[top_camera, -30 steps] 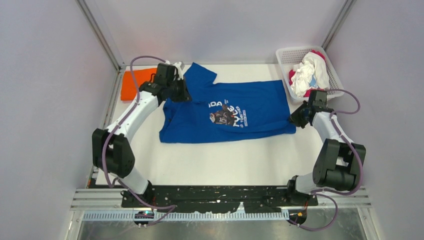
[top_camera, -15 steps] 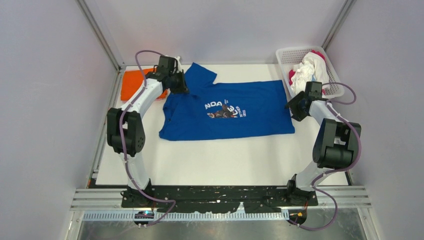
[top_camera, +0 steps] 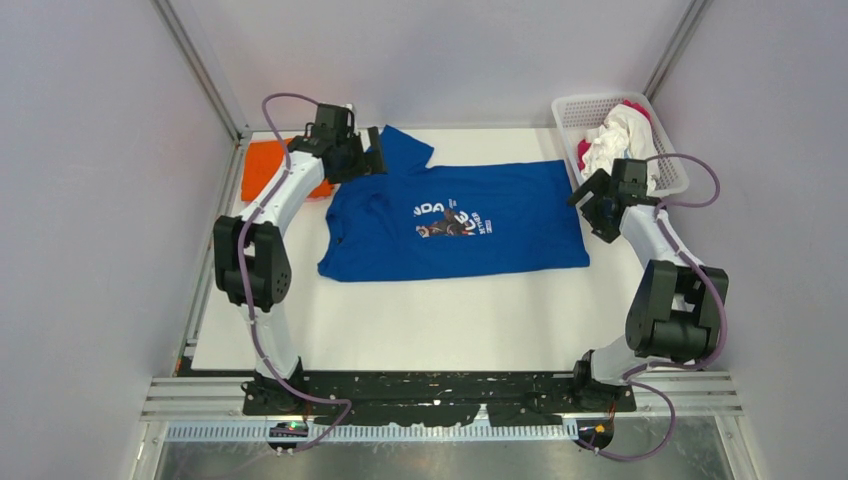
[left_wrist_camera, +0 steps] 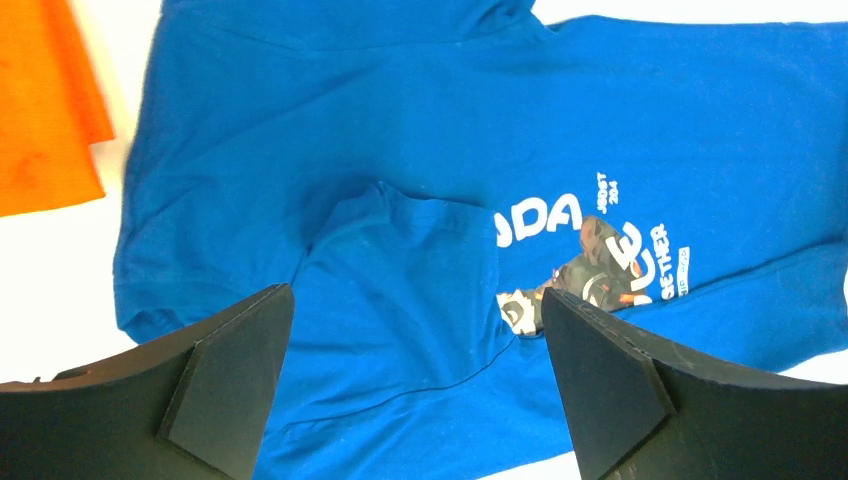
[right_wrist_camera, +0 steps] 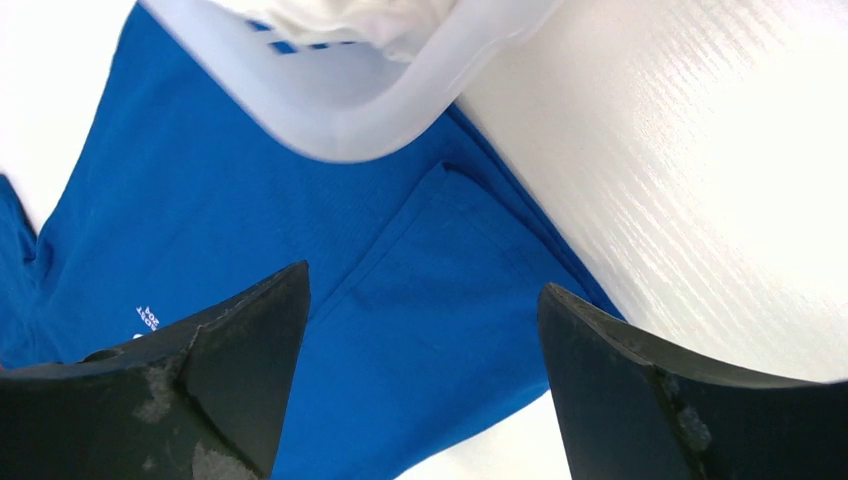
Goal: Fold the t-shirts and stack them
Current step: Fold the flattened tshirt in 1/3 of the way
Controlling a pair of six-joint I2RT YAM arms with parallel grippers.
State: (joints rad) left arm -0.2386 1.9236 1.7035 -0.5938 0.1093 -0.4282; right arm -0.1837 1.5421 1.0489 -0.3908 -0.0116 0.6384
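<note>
The royal blue t-shirt (top_camera: 470,225) lay partly folded across the middle of the white tabletop (top_camera: 420,320), print side up. Its collar end pointed toward the left arm and its hem toward the right arm. One sleeve stuck out toward the far edge. In the left wrist view a flap of the blue t-shirt (left_wrist_camera: 400,150) was folded over onto the chest, covering the start of the white lettering.

The left tool (top_camera: 375,160) hung over the collar end of the shirt, near that far sleeve. From its own camera the left tool (left_wrist_camera: 415,295) was spread wide. Only blue cloth showed between the two black fingers (left_wrist_camera: 225,380), and nothing was pinched.

The bright orange t-shirt (top_camera: 265,165) lay at the far left corner of the tabletop, partly hidden behind the left arm. The left wrist view showed the orange t-shirt (left_wrist_camera: 40,120) just beside the blue one, with a strip of white tabletop between them.

The right tool (top_camera: 592,207) stood at the hem end of the blue shirt, close to the white lattice basket (top_camera: 600,105) in the far right corner. In the right wrist view the right tool (right_wrist_camera: 425,275) was also spread apart and empty. Beyond its fingers (right_wrist_camera: 230,370) lay the hem corner of the blue t-shirt (right_wrist_camera: 250,220), with a fold in the cloth. The basket (right_wrist_camera: 370,110) rim appeared blurred above the shirt.

A crumpled white t-shirt (top_camera: 615,140) filled the basket, with a magenta t-shirt (top_camera: 636,105) showing at its edges.
</note>
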